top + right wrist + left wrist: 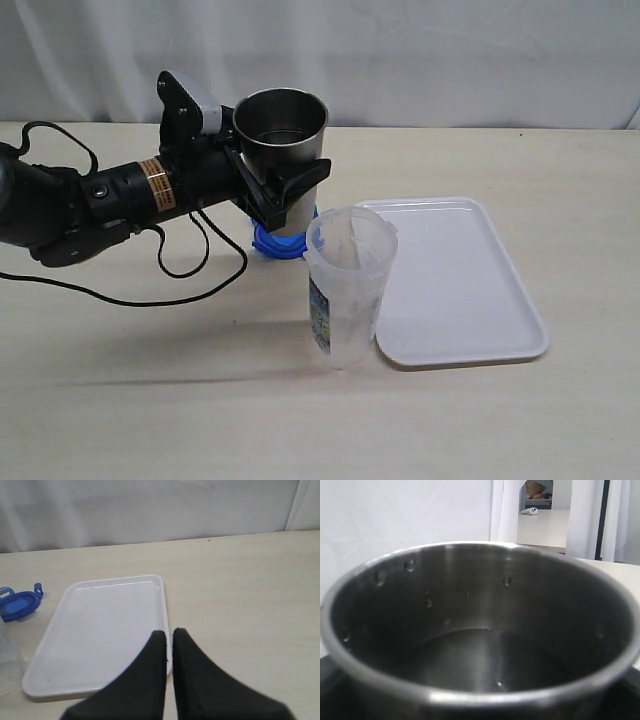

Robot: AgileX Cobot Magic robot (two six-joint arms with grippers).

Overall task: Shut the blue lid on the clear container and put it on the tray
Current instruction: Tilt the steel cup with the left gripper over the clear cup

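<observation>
No words or numbers can be read here. The clear container (348, 290) has a label (319, 318) low on its side. The label has blue and white print on it, but the letters are too small to make out. The left arm (120, 190) has a yellow-orange sticker (153, 184) wrapped round it like a band. The sticker has dark marks on it, and they are too tiny to read as well.

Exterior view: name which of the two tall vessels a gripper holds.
The steel tumbler, clamped in the left gripper; the clear container stands ungripped, open-topped, next to the tray.
</observation>
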